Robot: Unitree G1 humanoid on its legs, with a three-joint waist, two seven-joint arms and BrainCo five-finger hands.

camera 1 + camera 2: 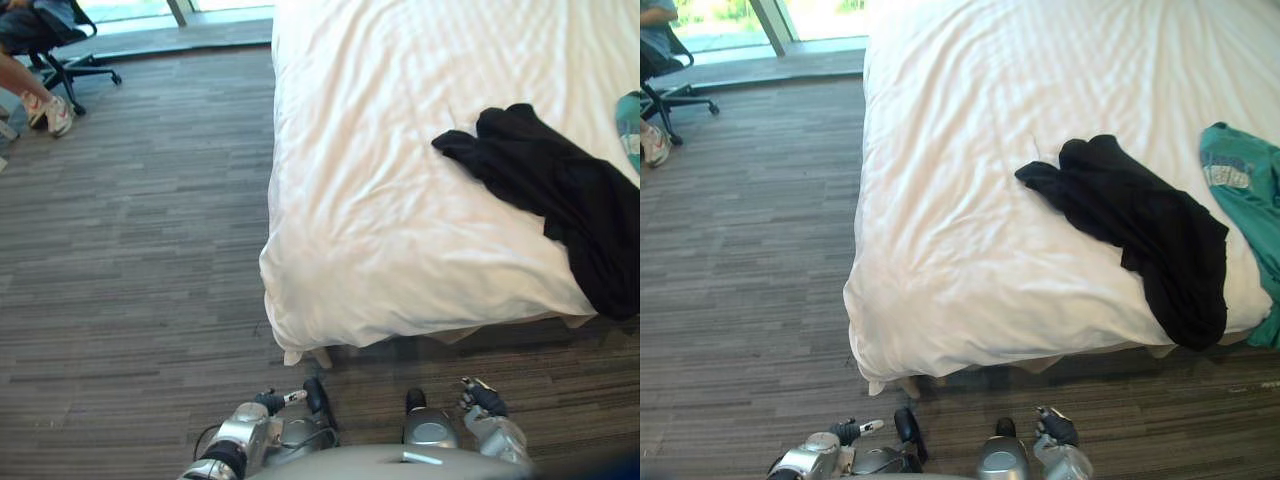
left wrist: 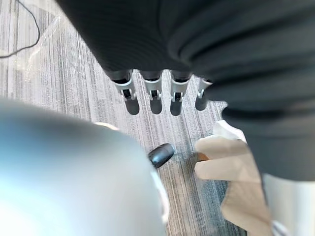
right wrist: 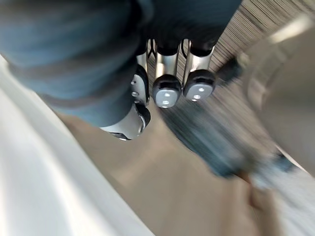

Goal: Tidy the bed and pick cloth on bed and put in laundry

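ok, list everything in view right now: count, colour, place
Bed with striped white cotton cover: one, white, upper right.
Crumpled black cloth garment: one, black, on the bed, reaching its near edge.
Teal cloth garment: one, teal, on the bed, right of the black one.
Wheeled office chair: one, black, far left.
Plank-pattern floor: grey-brown, left of and in front of the bed.
Person's shoes: two, white and red, by the chair.
Left hand: silver, low left, fingers straight, empty.
Right hand: low right.
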